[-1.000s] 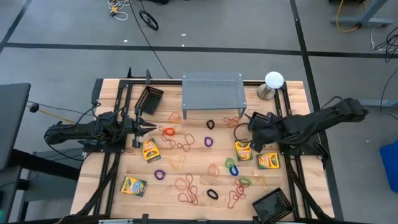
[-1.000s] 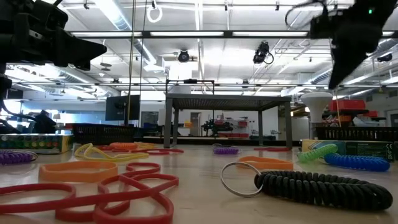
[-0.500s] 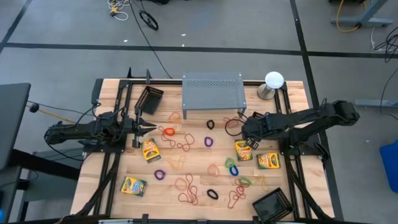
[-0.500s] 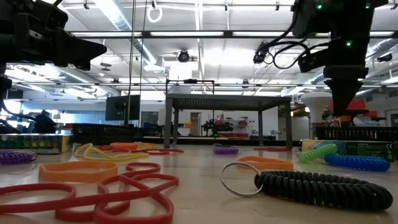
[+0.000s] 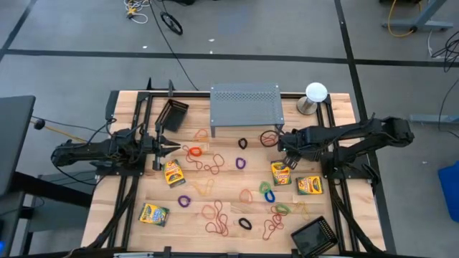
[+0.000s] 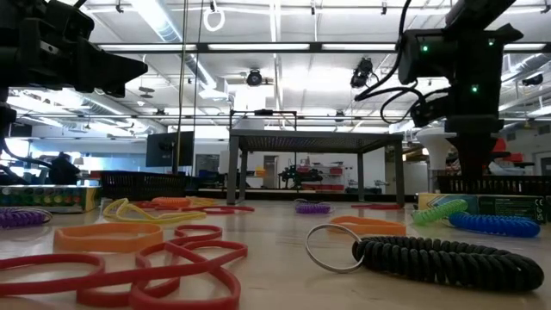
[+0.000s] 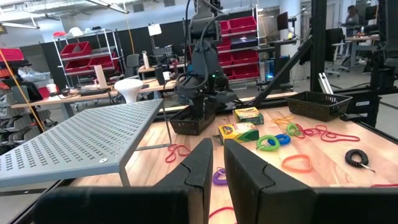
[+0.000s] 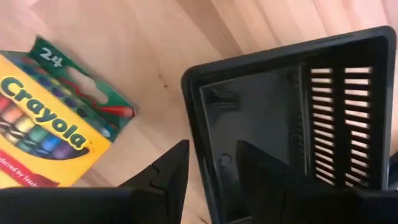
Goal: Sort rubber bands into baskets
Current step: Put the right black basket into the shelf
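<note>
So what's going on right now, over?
Right gripper straddles a basket wall, jaws apart. Left gripper idle at table's left. Rubber bands scattered; crayon box beside basket.

Two dark jointed arms, black cables looped on the right arm (image 6: pixel 461 77), green lights lit.

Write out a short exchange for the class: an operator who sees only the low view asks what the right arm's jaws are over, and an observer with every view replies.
Operator: From table height I see only the right arm coming down. What is under it?
Observer: The right wrist view shows the right gripper over a black basket, jaws apart above its wall.
Operator: Is anything in that basket?
Observer: The part of its floor that shows is bare.
Operator: What lies next to it?
Observer: A crayon box lies flat on the wood right beside it.
</note>
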### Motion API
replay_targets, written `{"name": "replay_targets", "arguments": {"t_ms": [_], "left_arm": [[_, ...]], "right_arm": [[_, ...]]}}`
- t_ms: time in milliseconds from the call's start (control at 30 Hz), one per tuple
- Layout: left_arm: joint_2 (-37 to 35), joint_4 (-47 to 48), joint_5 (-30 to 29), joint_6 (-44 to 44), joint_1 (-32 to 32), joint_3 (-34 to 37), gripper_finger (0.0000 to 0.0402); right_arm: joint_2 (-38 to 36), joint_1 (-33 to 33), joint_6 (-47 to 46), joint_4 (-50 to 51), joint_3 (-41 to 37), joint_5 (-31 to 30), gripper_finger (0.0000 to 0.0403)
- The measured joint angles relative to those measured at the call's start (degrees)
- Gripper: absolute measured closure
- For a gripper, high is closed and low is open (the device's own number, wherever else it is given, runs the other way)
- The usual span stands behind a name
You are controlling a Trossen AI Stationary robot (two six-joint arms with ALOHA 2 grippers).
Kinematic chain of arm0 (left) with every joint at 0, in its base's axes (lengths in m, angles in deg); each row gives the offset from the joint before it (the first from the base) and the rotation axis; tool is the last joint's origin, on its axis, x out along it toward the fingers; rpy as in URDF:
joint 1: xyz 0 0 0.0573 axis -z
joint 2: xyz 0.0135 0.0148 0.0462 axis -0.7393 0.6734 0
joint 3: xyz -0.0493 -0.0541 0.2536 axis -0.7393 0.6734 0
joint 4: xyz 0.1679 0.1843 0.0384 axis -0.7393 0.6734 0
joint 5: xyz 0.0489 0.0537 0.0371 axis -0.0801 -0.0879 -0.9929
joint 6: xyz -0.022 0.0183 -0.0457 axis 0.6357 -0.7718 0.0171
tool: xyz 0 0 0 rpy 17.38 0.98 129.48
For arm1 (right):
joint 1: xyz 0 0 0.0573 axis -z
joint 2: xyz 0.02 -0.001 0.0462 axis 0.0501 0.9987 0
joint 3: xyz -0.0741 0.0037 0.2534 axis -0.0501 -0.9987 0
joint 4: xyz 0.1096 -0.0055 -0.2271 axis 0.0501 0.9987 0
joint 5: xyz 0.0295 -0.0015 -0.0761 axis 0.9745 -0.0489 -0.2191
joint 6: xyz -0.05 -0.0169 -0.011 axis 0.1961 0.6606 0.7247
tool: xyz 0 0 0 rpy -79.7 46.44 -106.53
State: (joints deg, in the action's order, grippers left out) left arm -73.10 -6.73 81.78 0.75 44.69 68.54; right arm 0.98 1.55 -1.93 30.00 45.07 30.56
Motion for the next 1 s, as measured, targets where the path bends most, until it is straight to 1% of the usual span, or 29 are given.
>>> {"name": "replay_targets", "arguments": {"t_ms": [133,400,467,567,667,767,867,1000], "left_arm": [[0.0,0.0,0.0,0.0,0.0,0.0,0.0351],[0.0,0.0,0.0,0.0,0.0,0.0,0.0351],[0.0,0.0,0.0,0.0,0.0,0.0,0.0351],[0.0,0.0,0.0,0.0,0.0,0.0,0.0351],[0.0,0.0,0.0,0.0,0.0,0.0,0.0351],[0.0,0.0,0.0,0.0,0.0,0.0,0.0351],[0.0,0.0,0.0,0.0,0.0,0.0,0.0351],[0.0,0.0,0.0,0.0,0.0,0.0,0.0351]], "right_arm": [[0.0,0.0,0.1,-0.2,0.0,0.0,0.0283],[0.0,0.0,0.1,-0.4,0.0,0.0,0.0381],[0.0,0.0,-0.2,-0.5,0.1,0.1,0.0391],[0.0,-0.1,-1.5,0.9,1.8,1.2,0.0388],[0.0,-0.5,-3.6,2.8,5.1,3.7,0.0381],[0.0,-2.3,-5.6,5.4,10.4,5.0,0.0388],[0.0,-4.5,-8.5,8.9,17.4,6.5,0.0394],[0.0,-7.2,-11.4,9.7,28.0,7.2,0.0391]]}}
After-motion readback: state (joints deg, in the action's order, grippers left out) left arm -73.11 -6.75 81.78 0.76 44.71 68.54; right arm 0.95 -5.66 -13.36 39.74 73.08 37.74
